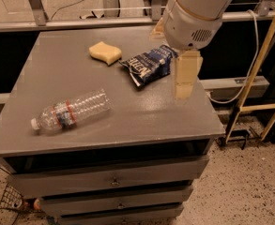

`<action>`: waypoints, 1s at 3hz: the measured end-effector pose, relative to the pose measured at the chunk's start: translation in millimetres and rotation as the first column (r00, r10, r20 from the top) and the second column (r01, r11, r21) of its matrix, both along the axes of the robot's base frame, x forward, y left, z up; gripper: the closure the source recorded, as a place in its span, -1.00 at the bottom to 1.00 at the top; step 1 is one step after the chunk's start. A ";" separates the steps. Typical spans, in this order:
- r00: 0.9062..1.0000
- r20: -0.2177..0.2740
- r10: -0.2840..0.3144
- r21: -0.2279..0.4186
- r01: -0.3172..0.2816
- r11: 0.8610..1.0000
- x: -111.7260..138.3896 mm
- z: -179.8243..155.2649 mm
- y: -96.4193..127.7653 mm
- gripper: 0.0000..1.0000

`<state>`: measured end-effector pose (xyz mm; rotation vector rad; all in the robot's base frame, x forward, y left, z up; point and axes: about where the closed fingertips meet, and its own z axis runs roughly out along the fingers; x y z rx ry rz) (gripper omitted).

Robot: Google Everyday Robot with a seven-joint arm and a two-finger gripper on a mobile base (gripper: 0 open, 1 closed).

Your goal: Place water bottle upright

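Nearest the camera is a stack of grey metal drawers (113, 182) with small round pulls, and above them the flat, dull-grey table (43, 64), smooth enough to carry a faint sheen. The water bottle (71, 111) lies on its side near the front left corner, its white cap pointing left towards the edge. It is clear, thin ribbed plastic with a label band edged in red-orange, and looks light, easily dented and ready to roll. The gripper (184, 81) hangs over the right side of the table, well apart from the bottle and holding nothing, a pale tan, blocky piece below a rounded white wrist. It is spread wide open. The task seems to be at the approach step, with no grasp made. The next move probably calls for crossing leftwards, coming down over the bottle's body across its width, then tipping it so the base meets the table. Farther back lie a crinkled dark blue snack bag (148, 64), partly under the wrist, and beside it a soft yellow sponge (104, 52) with wavy edges.
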<state>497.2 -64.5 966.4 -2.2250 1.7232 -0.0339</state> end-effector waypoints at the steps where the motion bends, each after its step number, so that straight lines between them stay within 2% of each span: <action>1: 0.988 -0.035 0.148 -0.082 -0.151 0.985 6.0 -23.4 48.7 -1.00; 2: 0.948 -0.056 0.314 -0.174 -0.319 0.932 12.4 -42.6 116.3 -1.00; 3: 0.912 -0.057 0.406 -0.212 -0.408 0.888 20.2 -48.7 162.2 -1.00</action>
